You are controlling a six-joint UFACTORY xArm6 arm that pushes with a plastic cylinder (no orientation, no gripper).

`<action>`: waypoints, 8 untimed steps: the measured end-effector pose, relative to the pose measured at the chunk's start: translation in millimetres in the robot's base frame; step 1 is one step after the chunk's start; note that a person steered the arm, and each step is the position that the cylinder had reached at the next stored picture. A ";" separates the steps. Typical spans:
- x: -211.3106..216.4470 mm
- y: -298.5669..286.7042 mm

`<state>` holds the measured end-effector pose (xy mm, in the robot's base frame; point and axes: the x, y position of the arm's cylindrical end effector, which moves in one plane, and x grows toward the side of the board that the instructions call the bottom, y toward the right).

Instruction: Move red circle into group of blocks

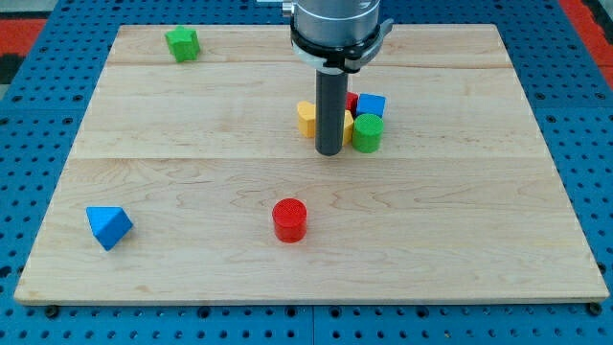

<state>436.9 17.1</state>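
- The wooden worktop (192, 125) lay across a blue pegboard (38, 144), and every block sat on the wood.
- My tip (329, 151) was down just in front of the cluster at centre-right, the rod standing upright and hiding the middle of that group.
- No gripper to report here: the arm ended in a plain rod, so there was nothing to spread or pinch.
- The red circle (289, 219) stood alone, near of centre, well apart from the group and a little left of the tip.
- In the cluster, a yellow block (306, 118) peeked out on the rod's left; its shape I could not make out.
- A green cylinder (367, 132) sat just right of the rod, closest to the tip.
- A blue cube (372, 104) sat behind the green one, touching or nearly so.
- A sliver of another red block (351, 100) showed beside the blue cube, mostly hidden.
- Far left, a green block (182, 43) sat by itself near the far edge.
- Near left, a blue triangle (108, 226) sat alone, well away from everything.
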 end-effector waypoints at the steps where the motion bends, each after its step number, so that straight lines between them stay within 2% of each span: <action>1: 27.0 -33.6; 3: 73.2 -84.6; 4: 105.0 -85.1; 5: 116.7 -80.3; 8: 115.1 -15.4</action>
<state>552.0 1.7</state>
